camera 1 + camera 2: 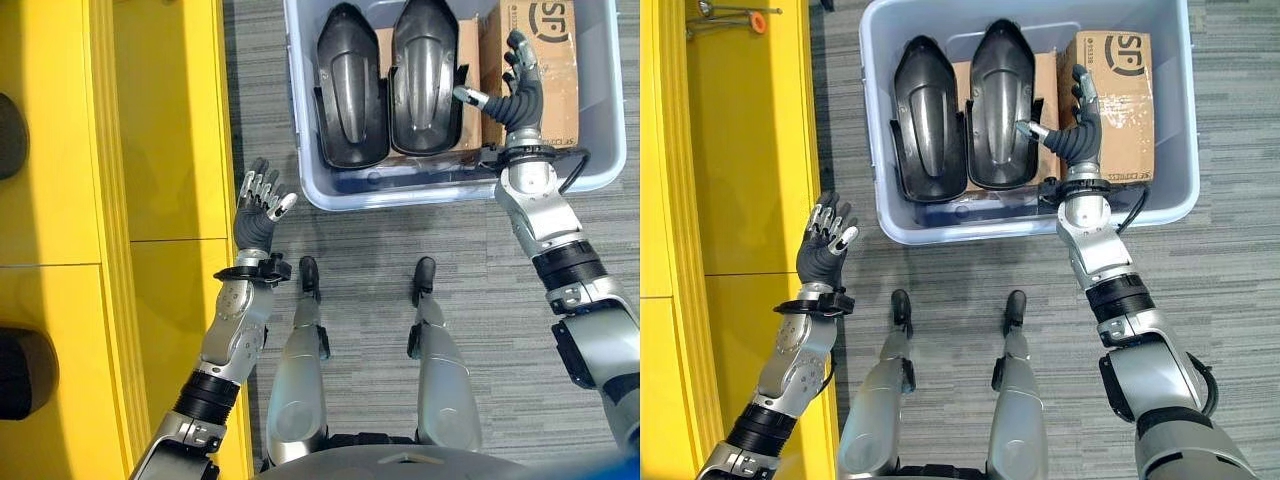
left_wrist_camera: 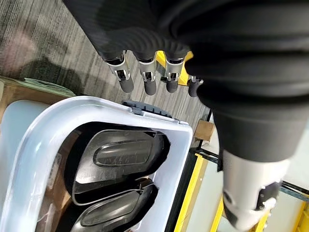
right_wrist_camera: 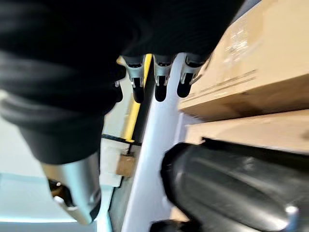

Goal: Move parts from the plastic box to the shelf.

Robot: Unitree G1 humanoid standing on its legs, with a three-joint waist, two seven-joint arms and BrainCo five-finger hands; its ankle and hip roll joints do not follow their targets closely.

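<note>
Right robot hand (image 1: 518,92) hovers open-fingered inside the plastic box (image 1: 300,150).
Two black moulded parts (image 1: 390,85) lie side by side beside cardboard boxes (image 1: 545,70); left robot hand (image 1: 258,212) hangs open near the yellow shelf (image 1: 160,150).

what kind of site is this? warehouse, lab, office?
Probably a parts-handling or logistics test area, not certain. Clues: grey-blue plastic box holding moulded black plastic parts and brown cardboard cartons, yellow shelf alongside, grey carpet-tile floor.

1. Even, bright overhead light; the yellow shelf (image 1: 165,150) carries a soft sheen.
2. Pale highlights streak the two black moulded parts (image 1: 965,110).
3. In the wrist views, the near dark ribbed covers are blurred.
4. Shadows under the plastic box (image 1: 330,190) are faint.
</note>
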